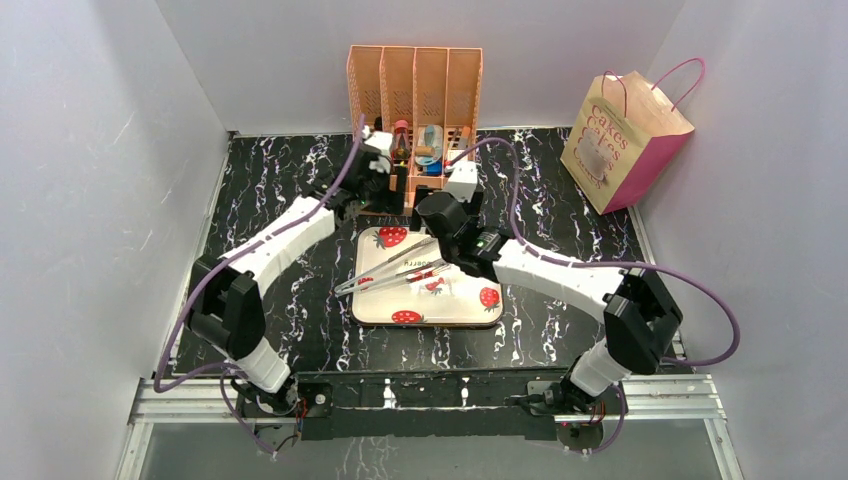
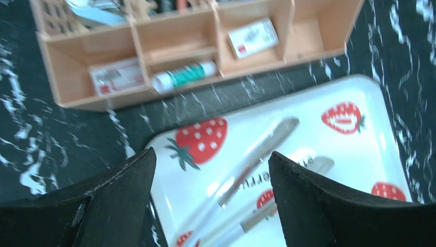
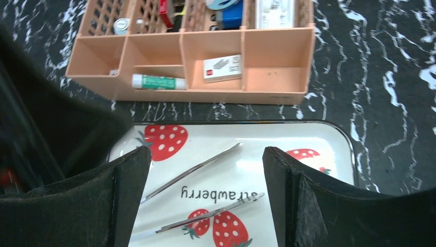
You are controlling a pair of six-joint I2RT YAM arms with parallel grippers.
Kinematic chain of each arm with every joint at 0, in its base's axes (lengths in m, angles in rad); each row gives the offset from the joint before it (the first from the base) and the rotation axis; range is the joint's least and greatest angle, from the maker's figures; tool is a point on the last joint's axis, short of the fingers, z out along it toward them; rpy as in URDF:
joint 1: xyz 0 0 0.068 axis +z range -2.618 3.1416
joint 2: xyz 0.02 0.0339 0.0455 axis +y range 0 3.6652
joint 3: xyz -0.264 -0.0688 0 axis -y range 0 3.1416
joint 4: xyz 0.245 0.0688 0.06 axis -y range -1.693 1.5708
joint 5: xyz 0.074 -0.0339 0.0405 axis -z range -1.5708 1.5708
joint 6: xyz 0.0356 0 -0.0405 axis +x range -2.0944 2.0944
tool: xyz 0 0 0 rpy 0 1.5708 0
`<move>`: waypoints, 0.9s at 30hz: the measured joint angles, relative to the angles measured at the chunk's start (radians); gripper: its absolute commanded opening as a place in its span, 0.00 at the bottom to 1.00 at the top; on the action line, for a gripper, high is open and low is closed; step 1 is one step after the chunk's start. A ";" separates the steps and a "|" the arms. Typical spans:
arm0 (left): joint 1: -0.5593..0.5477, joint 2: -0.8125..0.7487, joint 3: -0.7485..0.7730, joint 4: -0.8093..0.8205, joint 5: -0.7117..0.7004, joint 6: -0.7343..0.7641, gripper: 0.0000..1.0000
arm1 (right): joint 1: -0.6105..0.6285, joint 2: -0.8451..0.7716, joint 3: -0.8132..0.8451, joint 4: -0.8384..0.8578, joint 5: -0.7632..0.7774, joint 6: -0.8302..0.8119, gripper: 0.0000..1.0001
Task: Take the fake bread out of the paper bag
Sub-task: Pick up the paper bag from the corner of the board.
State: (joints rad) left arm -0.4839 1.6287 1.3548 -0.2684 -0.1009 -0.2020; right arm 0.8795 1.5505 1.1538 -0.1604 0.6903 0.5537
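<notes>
The paper bag (image 1: 625, 140) stands upright at the back right, tan with "Cakes" lettering, a magenta side and pink cord handles. The fake bread is out of view. My right gripper (image 1: 437, 228) (image 3: 205, 170) hangs open over the back of a strawberry-print tray (image 1: 470, 310) (image 3: 277, 136), far from the bag. Long metal tongs (image 1: 395, 268) (image 3: 195, 170) lie on the tray below it, untouched. My left gripper (image 1: 383, 195) (image 2: 212, 170) is open over the tray's back left corner (image 2: 308, 110), with the tongs (image 2: 257, 154) beneath it.
A peach plastic organiser (image 1: 415, 95) (image 2: 175, 56) (image 3: 195, 56) stands at the back centre, just beyond both grippers. It holds a white tube (image 3: 157, 82), small boxes and bottles. Grey walls close in the left, back and right sides of the black marbled table (image 1: 560, 200).
</notes>
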 measured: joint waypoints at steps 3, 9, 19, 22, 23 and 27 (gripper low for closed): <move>-0.070 -0.023 -0.065 -0.044 -0.012 0.000 0.78 | -0.019 -0.020 -0.002 -0.045 0.034 0.044 0.80; -0.089 -0.068 -0.132 -0.126 -0.088 -0.017 0.77 | -0.129 -0.077 -0.064 -0.080 0.060 0.100 0.80; -0.064 -0.069 -0.212 -0.155 -0.190 -0.166 0.78 | -0.423 -0.087 -0.035 -0.088 0.090 0.019 0.79; -0.038 -0.057 -0.212 -0.145 -0.186 -0.209 0.79 | -0.480 -0.082 0.051 -0.031 0.104 -0.081 0.80; -0.027 -0.057 -0.214 -0.139 -0.183 -0.221 0.79 | -0.499 -0.073 0.090 -0.010 0.109 -0.116 0.81; 0.016 -0.058 -0.222 -0.119 -0.166 -0.253 0.80 | -0.566 0.004 0.269 0.059 0.138 -0.241 0.85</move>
State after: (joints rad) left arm -0.4679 1.5711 1.1332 -0.3878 -0.2668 -0.4553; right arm 0.3138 1.5547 1.4227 -0.1017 0.8284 0.3126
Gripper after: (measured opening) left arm 0.790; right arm 0.823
